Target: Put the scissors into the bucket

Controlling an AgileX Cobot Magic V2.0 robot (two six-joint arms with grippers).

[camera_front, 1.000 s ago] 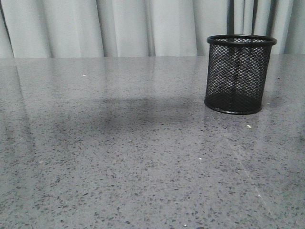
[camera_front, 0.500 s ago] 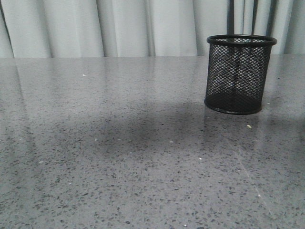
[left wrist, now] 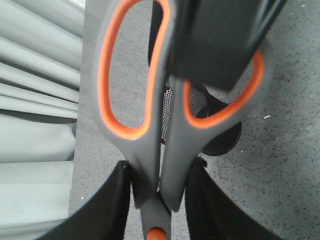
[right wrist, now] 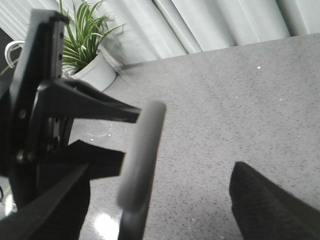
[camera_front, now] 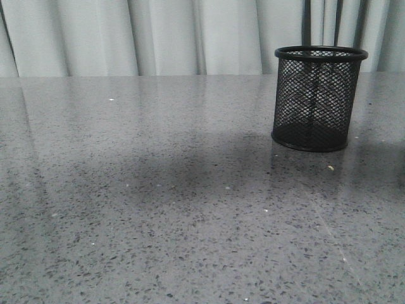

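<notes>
Scissors [left wrist: 165, 150] clamped in left gripper [left wrist: 157, 195] away from bucket [left wrist: 200, 112] | right gripper [right wrist: 160, 210] spread, empty | risk: blades catch rim, tipping bucket

— Where's the bucket [camera_front: 320, 99]?
— Upright on the grey table, far right: a black wire-mesh cup with solid rim and base.
— And the scissors [left wrist: 165, 125]?
— Grey handles, orange-lined loops, gripped just above the orange pivot, with the bucket's mesh visible behind the handles.
</notes>
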